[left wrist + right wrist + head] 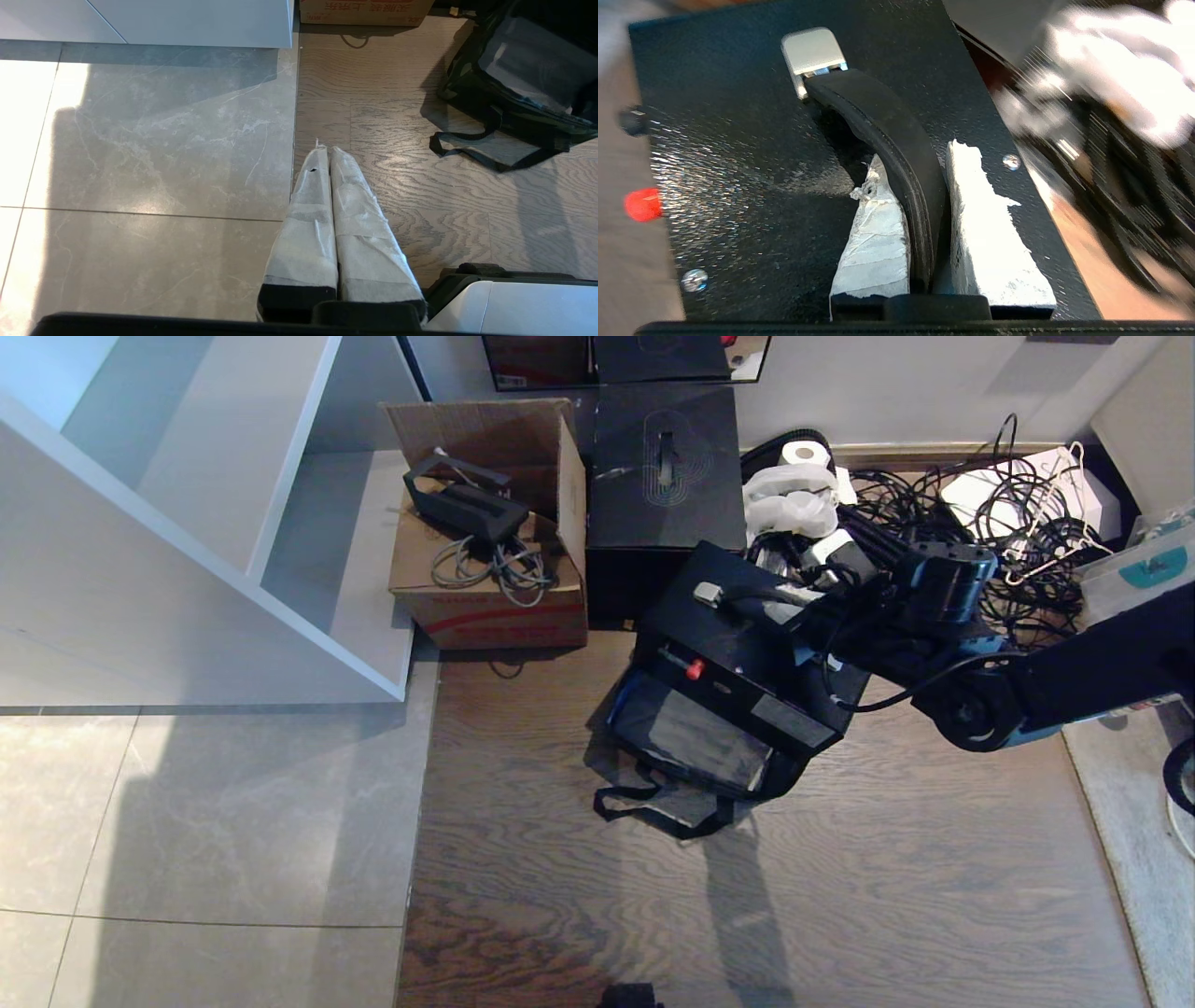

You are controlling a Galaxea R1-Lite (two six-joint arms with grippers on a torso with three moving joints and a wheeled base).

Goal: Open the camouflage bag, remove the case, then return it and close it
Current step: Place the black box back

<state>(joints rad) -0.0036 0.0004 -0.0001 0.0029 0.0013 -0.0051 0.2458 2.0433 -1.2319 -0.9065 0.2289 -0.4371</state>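
The black case (738, 658) hangs tilted over the open camouflage bag (653, 775), whose grey lining (695, 737) shows below it. A red latch (694, 669) sits on the case's front edge. My right gripper (915, 154) is shut on the case's black handle (887, 126), one white-wrapped finger on each side of the strap. In the head view the right arm (971, 700) reaches in from the right to the handle (747, 597). My left gripper (327, 149) is shut and empty above the floor, with the bag (460, 79) off to its far right.
A black cube box (665, 476) and an open cardboard box (485, 588) stand behind the bag by the wall. A tangle of cables (980, 523), a white plastic bag (789, 499) and a toilet roll (805, 455) lie at the back right. White shelving (187, 523) fills the left.
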